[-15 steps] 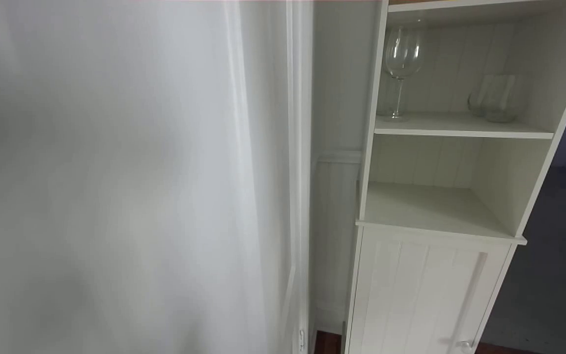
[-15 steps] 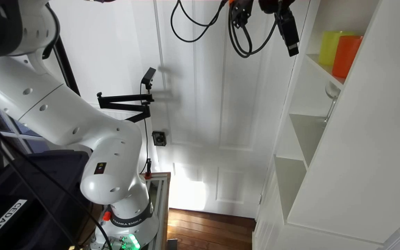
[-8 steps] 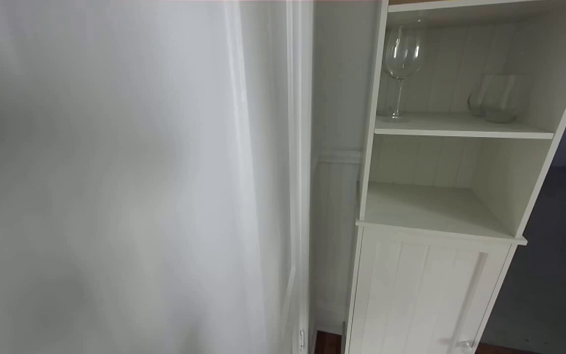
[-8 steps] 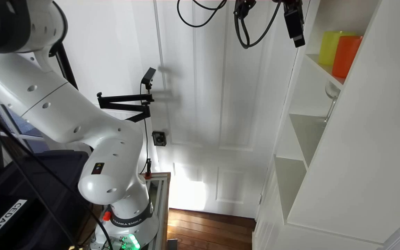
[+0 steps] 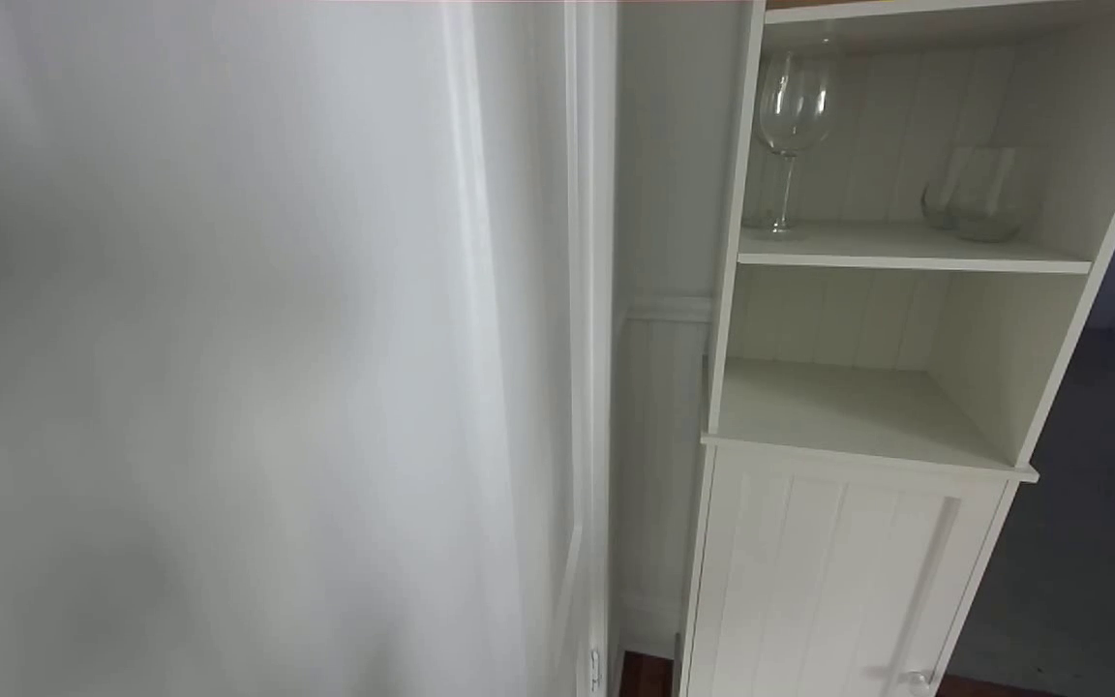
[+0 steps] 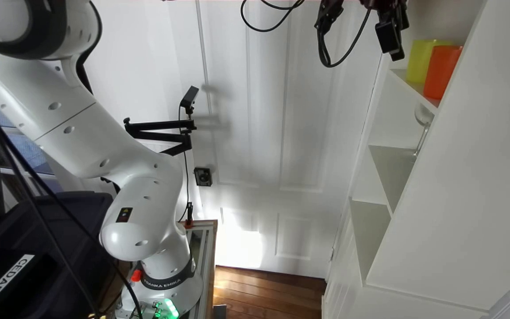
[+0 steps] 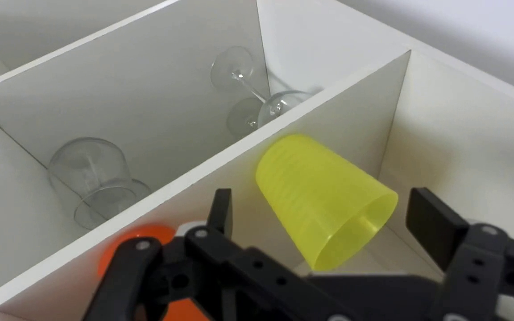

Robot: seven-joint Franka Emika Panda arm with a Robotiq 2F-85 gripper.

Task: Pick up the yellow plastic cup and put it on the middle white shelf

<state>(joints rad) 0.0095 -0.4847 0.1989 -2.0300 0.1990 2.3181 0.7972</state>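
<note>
Middle white shelf (image 5: 867, 244): destination; in an exterior view, a thin flat board with a slim front edge, spanning the tall white open cabinet (image 5: 838, 581).
Clear stemmed wine glass (image 5: 795, 102): upright on this shelf, near one side wall.
Clear glass tumbler (image 5: 988, 194): on the same shelf, toward the opposite wall; the judged set-down spot lies between tumbler and wine glass.
Bright yellow tapered plastic cup (image 6: 419, 62): in an exterior view, upright on the upper white shelf board (image 6: 415, 88), one level above the destination; not yet picked up.
Orange tapered plastic cup (image 6: 442, 73): on the same upper board, partly overlapping the yellow cup along this line of sight.
End effector (image 7: 319, 209): in the wrist view, fingers (image 7: 222, 214) spread wide, gripping nothing; the yellow cup shows between them, nearer the finger on the picture's right.
Centring: judged necessary before advancing; shift toward the picture's right until both side gaps match, or that finger may catch the rim.
Roll: the closing line crosses the yellow cup's axis at a slant; turning it parallel to the upper board's front edge should give a squarer grip.
Orange cup clearance: the assembly on the picture's left overlaps the orange cup in sight; advance slowly, since a nudge is possible.
Yellow cup wall: likely to flex; close lightly on the middle of the wall, below the rim.
Front edge: once gripped, lift slightly, withdraw fully past the edge, then lower.
</note>
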